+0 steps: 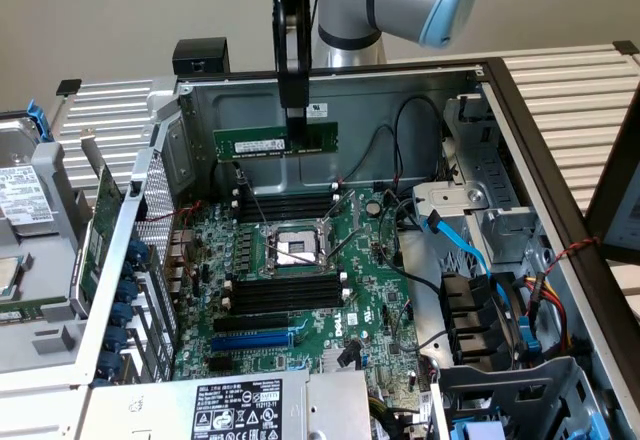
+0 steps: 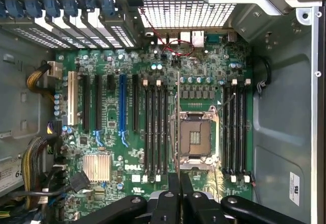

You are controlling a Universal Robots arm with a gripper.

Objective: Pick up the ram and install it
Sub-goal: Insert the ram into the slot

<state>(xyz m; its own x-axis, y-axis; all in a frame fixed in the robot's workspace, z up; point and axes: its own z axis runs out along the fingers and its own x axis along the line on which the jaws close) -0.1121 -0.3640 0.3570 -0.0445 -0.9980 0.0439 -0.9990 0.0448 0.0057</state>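
The ram point(image 1: 250, 144) is a narrow green stick with a white label. It hangs level above the motherboard point(image 1: 375, 305) inside the open computer case, near the back wall. My gripper point(image 1: 296, 132) is shut on its top edge, about the middle of its length. In the wrist view the ram point(image 2: 177, 117) appears edge-on as a thin line running out from my gripper point(image 2: 179, 178) over the board, beside the CPU socket point(image 2: 196, 135). Black memory slots point(image 2: 153, 127) lie on one side of the socket and more slots point(image 2: 234, 127) on the other. The ram is above all of them and touches none.
A green expansion card point(image 1: 100, 230) stands outside the case at the exterior view's left. Blue cables point(image 1: 470, 250) and drive bays fill the exterior view's right side. A labelled power supply point(image 1: 235, 410) sits at the front. Case walls point(image 1: 400, 95) ring the board. A silver heatsink point(image 2: 97, 165) sits near the blue slot.
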